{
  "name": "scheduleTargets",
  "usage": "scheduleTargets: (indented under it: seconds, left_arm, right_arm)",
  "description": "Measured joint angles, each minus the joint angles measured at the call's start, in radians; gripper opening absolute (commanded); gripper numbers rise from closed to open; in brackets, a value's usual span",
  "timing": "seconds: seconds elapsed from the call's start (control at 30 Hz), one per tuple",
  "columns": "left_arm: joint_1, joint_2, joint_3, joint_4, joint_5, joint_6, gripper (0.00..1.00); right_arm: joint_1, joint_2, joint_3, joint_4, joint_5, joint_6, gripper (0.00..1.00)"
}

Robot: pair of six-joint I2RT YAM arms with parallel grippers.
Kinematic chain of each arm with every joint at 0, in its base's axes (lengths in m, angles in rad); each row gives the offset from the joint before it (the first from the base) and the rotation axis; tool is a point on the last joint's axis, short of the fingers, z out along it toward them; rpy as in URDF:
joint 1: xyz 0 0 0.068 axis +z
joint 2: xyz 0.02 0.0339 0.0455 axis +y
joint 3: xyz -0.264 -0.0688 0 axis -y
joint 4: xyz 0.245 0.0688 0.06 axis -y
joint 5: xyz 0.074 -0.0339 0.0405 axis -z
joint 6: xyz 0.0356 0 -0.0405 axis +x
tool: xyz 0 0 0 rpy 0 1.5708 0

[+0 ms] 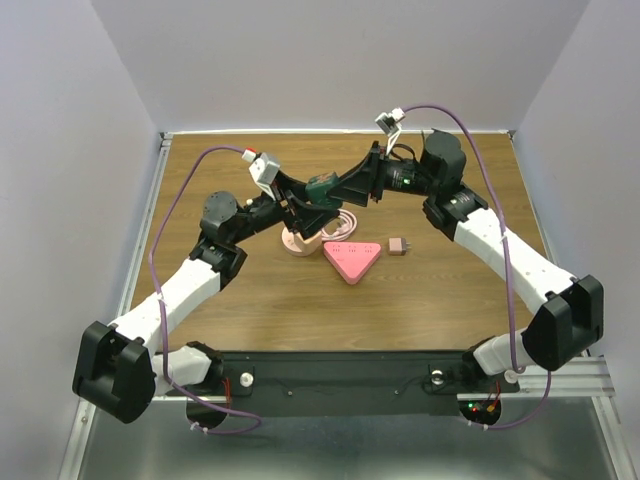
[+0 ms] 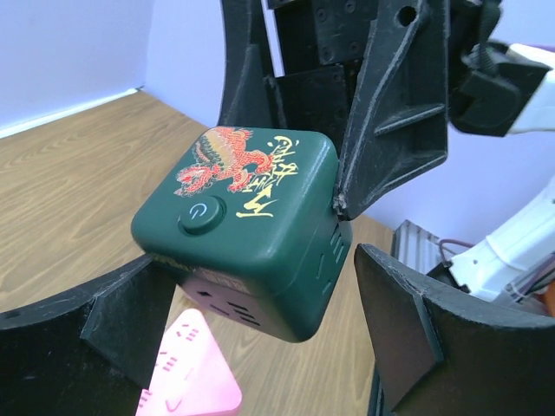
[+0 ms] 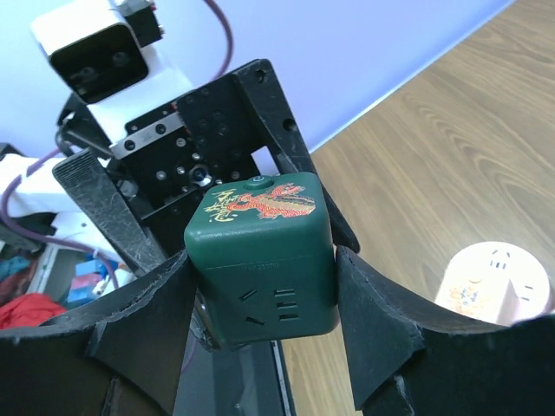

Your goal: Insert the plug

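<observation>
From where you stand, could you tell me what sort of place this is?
Probably a lab test cell: plain walls box in a wooden table, and two arms are bolted to a metal rail at its edge.

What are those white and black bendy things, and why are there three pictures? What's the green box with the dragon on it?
Those are two robot arms bolted to a wooden table. One picture looks down from a camera above and behind them. The other two come from small cameras on each wrist, so you see that arm's own black fingers up close.

The green box is a cube-shaped power socket with a red dragon picture and a round button on top. The right gripper squeezes it between its fingers, up in the air. The left gripper has its fingers spread wide around the cube, not pinching it.

On the table lie a pink triangular socket, a round pale pink one and a small brownish plug.
</observation>
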Motion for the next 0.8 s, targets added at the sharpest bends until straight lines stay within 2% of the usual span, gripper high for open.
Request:
scheduleTargets:
  seconds: [0.1, 0.2, 0.23, 0.27, 0.4, 0.43, 0.5, 0.53, 0.63, 0.67, 0.7, 0.77, 0.8]
  left_arm:
    - [-0.002, 0.000, 0.000, 0.028, 0.015, -0.015, 0.92]
    - [-0.002, 0.000, 0.000, 0.059, 0.030, -0.034, 0.83]
    - [-0.002, 0.000, 0.000, 0.070, 0.035, -0.042, 0.77]
    - [-0.002, 0.000, -0.001, 0.080, 0.043, -0.055, 0.65]
    - [0.000, 0.003, -0.006, 0.126, 0.062, -0.089, 0.40]
    - [0.001, 0.006, -0.006, 0.142, 0.069, -0.096, 0.24]
    - [0.004, 0.019, -0.006, 0.164, 0.079, -0.110, 0.07]
    - [0.005, 0.029, -0.007, 0.182, 0.090, -0.123, 0.00]
    - [0.006, 0.053, -0.020, 0.216, 0.108, -0.148, 0.00]
    - [0.007, 0.060, -0.028, 0.228, 0.112, -0.153, 0.00]
    - [0.007, 0.065, -0.037, 0.238, 0.116, -0.157, 0.00]
    - [0.008, 0.070, -0.053, 0.251, 0.119, -0.159, 0.00]
    - [0.008, 0.072, -0.067, 0.253, 0.122, -0.158, 0.00]
  right_arm:
    - [0.000, 0.000, -0.006, 0.047, -0.022, 0.032, 0.00]
    - [0.000, 0.000, -0.011, 0.084, -0.037, 0.048, 0.01]
    - [0.000, 0.000, -0.012, 0.094, -0.040, 0.052, 0.00]
    - [0.000, 0.000, -0.013, 0.102, -0.043, 0.052, 0.00]
    - [-0.003, -0.006, -0.014, 0.133, -0.060, 0.051, 0.00]
    - [-0.003, -0.008, -0.016, 0.141, -0.061, 0.052, 0.01]
    - [-0.003, -0.008, -0.019, 0.147, -0.062, 0.051, 0.00]
    - [-0.004, -0.008, -0.025, 0.152, -0.062, 0.050, 0.04]
    - [-0.008, -0.011, -0.039, 0.144, -0.063, 0.031, 0.17]
    - [-0.008, -0.011, -0.042, 0.134, -0.063, 0.017, 0.30]
    - [-0.008, -0.011, -0.045, 0.120, -0.063, 0.001, 0.38]
    - [-0.008, -0.011, -0.050, 0.091, -0.063, -0.026, 0.50]
    - [-0.008, -0.011, -0.055, 0.077, -0.063, -0.040, 0.54]
